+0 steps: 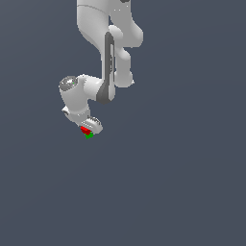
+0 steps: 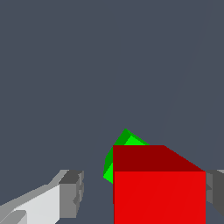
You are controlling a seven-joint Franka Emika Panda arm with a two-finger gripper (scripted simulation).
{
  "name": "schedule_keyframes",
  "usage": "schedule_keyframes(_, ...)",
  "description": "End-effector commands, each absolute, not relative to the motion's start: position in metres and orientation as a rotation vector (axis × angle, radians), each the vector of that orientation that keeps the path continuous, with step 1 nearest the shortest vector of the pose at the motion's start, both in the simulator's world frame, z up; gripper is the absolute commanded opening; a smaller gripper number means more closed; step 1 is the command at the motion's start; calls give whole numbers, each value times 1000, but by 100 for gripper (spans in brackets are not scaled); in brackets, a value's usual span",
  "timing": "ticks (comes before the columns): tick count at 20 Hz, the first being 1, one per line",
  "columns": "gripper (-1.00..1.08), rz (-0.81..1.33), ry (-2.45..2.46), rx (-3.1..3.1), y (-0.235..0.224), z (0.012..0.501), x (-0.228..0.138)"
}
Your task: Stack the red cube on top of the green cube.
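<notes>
The red cube lies between the fingers of my gripper. One finger stands a clear gap away from the cube. The other finger is right at the cube's opposite side, so the gripper is open. The green cube shows just behind and below the red one, mostly hidden by it. In the exterior view the red cube sits right above the green cube, directly under the gripper. I cannot tell whether the two cubes touch.
A plain dark grey floor spreads all around. The white arm reaches down from the top of the exterior view.
</notes>
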State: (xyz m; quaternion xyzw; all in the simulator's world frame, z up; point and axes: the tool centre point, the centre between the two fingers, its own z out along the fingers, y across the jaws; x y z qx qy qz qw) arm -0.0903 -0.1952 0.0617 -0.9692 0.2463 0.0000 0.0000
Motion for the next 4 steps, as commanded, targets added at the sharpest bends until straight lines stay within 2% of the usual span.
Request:
schedule_keyframes(1,100,0,774,-3045,-195,62,-90)
schedule_keyframes(4,100,0,774,-3045,-195,62,-90)
